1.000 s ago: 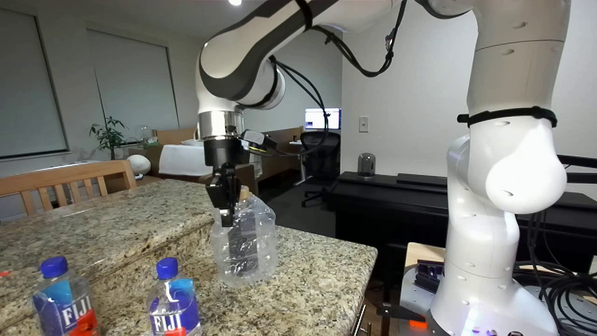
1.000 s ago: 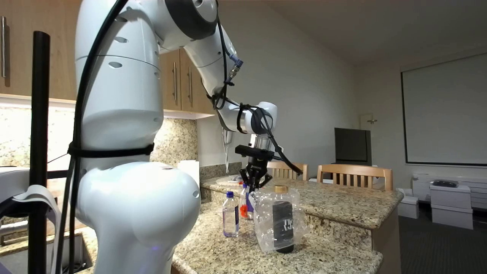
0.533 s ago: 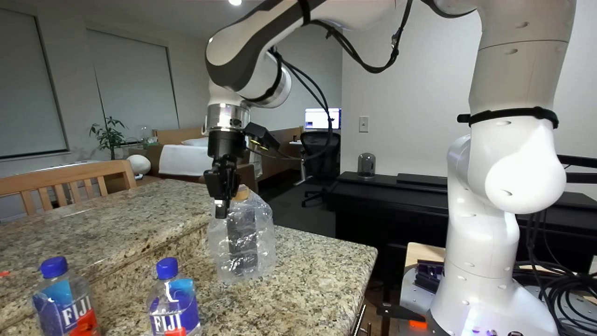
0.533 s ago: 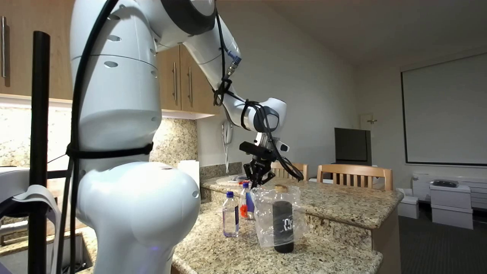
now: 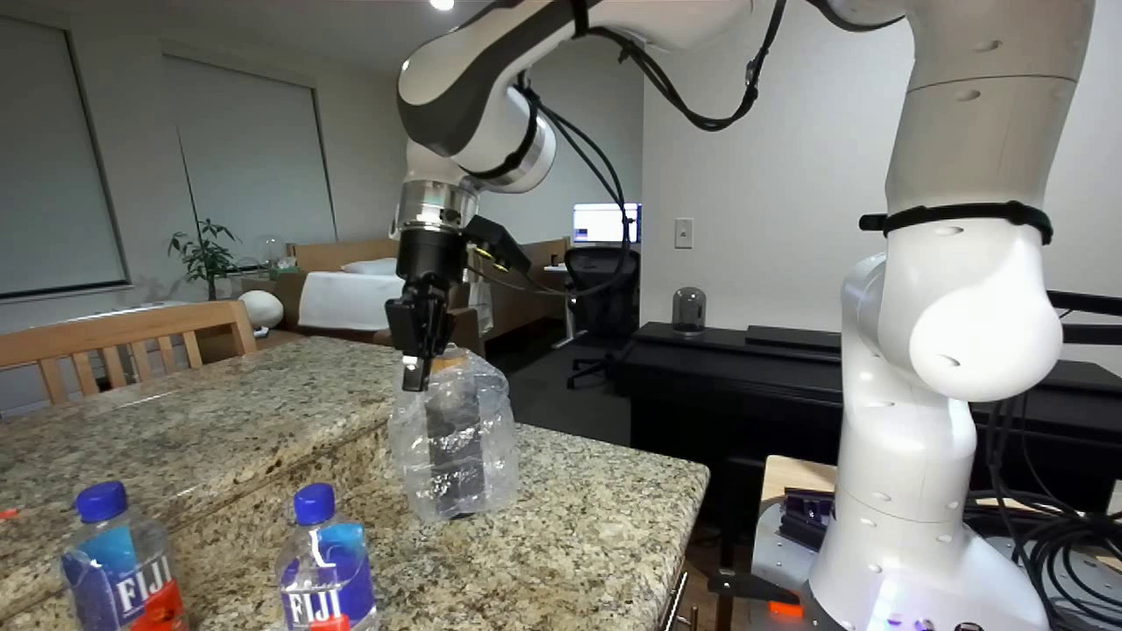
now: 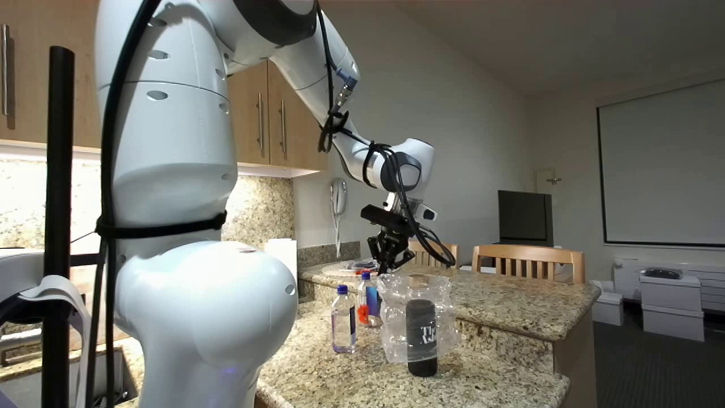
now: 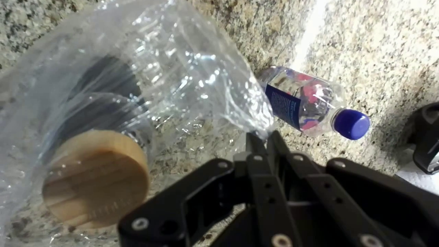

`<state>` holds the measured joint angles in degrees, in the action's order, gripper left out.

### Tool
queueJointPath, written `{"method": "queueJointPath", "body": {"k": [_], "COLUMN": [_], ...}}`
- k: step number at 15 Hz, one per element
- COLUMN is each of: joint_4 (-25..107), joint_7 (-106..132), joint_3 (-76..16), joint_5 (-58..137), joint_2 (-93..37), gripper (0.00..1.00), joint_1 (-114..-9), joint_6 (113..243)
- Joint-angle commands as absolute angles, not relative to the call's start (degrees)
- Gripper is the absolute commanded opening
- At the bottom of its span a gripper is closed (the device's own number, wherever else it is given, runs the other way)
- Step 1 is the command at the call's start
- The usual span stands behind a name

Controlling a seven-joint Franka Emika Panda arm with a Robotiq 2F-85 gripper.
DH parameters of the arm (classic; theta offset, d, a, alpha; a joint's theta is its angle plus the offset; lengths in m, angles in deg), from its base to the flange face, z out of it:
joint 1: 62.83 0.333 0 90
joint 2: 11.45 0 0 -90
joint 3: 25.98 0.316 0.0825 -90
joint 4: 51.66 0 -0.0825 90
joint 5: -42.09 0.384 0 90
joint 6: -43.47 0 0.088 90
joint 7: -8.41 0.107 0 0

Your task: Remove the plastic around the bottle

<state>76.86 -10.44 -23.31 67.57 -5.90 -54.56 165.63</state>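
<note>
Granite counter (image 6: 340, 382), dark bottle (image 6: 422, 367) upright on it: base bare in an exterior view, rest inside the plastic (image 7: 192, 79). Gripper (image 7: 263, 137) pinches a corner of it. Removal looks barely started; full lift-off left. Glare: can't tell if plastic's open on top.

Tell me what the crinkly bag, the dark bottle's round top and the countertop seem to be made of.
The bag looks like thin, glossy clear plastic: it creases and glints. The round top seems smooth wood, showing grain bands. The countertop is perhaps polished granite, being speckled and shiny.
</note>
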Motion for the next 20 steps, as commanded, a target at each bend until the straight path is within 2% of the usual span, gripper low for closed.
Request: {"method": "queueJointPath", "body": {"k": [1, 8, 9, 10, 12, 20], "joint_4": [77.9, 77.0, 77.1, 77.3, 77.4, 78.8], "joint_7": [-12.7, -11.7, -11.3, -11.2, -11.4, -11.2], "joint_3": [-23.3, -24.5, -24.6, -24.7, -24.9, -24.6], "joint_5": [69.0, 67.4, 67.2, 66.9, 66.9, 65.2], "joint_2": [-3.5, -2.9, -2.8, -2.7, -2.7, -2.5], "gripper": [0.11, 0.08, 0.16, 0.33, 0.42, 0.93], "joint_1": [-55.3, -55.6, -55.7, -55.8, -55.8, -56.1], "joint_6": [166.6, 165.2, 164.8, 164.6, 163.8, 161.6]}}
